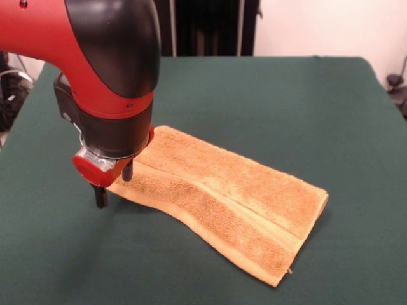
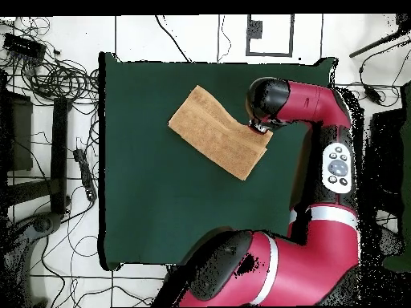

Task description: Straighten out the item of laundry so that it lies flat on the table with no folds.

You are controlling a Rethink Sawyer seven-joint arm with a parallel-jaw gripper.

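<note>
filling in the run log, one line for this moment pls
towel: folded double | gripper: at towel's end, jaws open | table: towel not flat

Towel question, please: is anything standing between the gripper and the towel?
Nothing visible does. The gripper is down at the towel's end, and only bare table surrounds the towel.

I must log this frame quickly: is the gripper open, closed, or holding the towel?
Gripper: down at the folded orange towel's end; it is open.

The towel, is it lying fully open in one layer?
No, the towel is folded over itself, with a layered edge running along its length in the front view.
</note>
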